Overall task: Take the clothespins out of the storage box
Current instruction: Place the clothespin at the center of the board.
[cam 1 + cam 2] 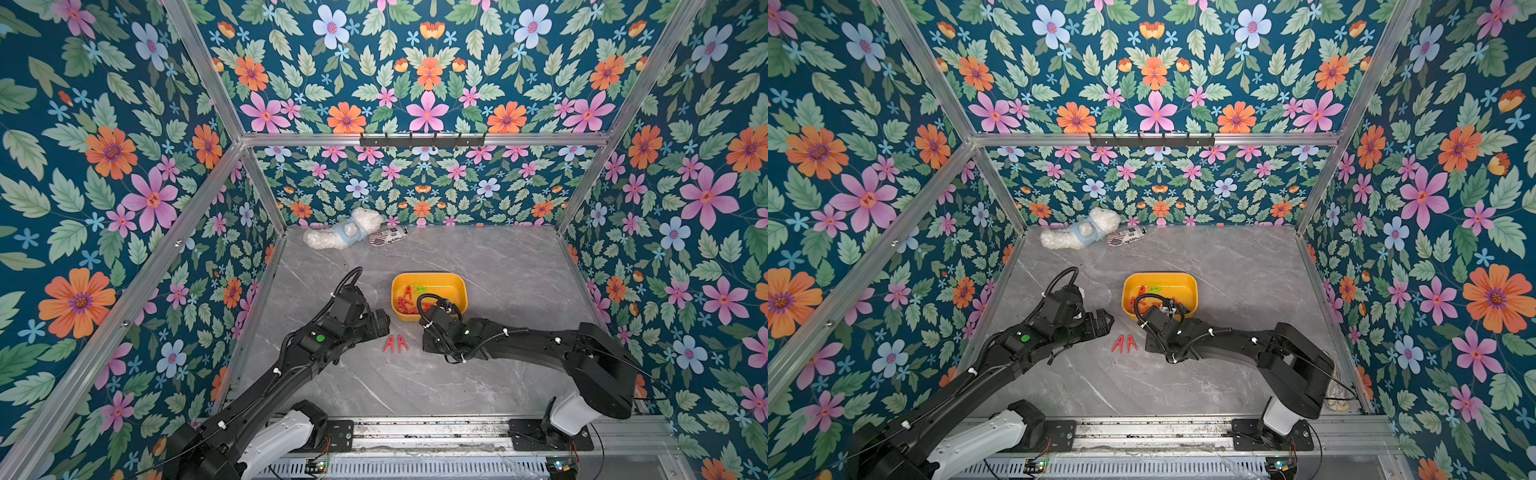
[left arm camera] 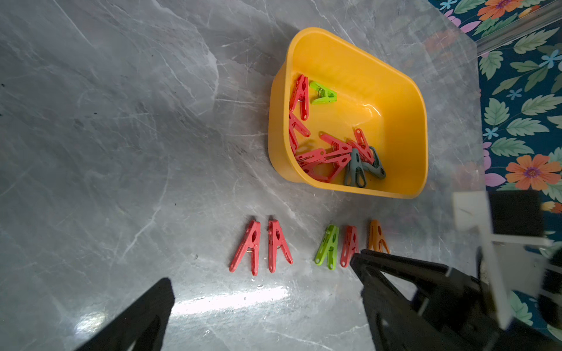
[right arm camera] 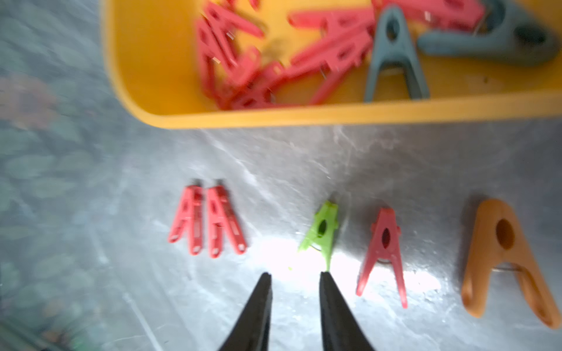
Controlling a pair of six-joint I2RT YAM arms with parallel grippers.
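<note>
The yellow storage box (image 1: 430,277) (image 1: 1160,276) (image 2: 349,54) (image 3: 273,118) holds several red clothespins (image 2: 322,155), a green one (image 2: 324,94) and two grey ones (image 2: 362,167). On the table in front of it lie two red clothespins (image 1: 395,344) (image 1: 1124,344) (image 2: 261,246) (image 3: 206,221), then a green (image 3: 320,231), a red (image 3: 384,252) and an orange one (image 3: 508,258). My right gripper (image 3: 295,275) is open and empty, its tips just short of the green clothespin. My left gripper (image 1: 380,322) (image 2: 263,272) is wide open above the two red ones.
A white plush toy (image 1: 340,235) and a small patterned pouch (image 1: 388,236) lie at the back wall. Floral walls and aluminium posts close in the grey marble table (image 1: 498,266). My right arm hides the green, red and orange clothespins in both top views.
</note>
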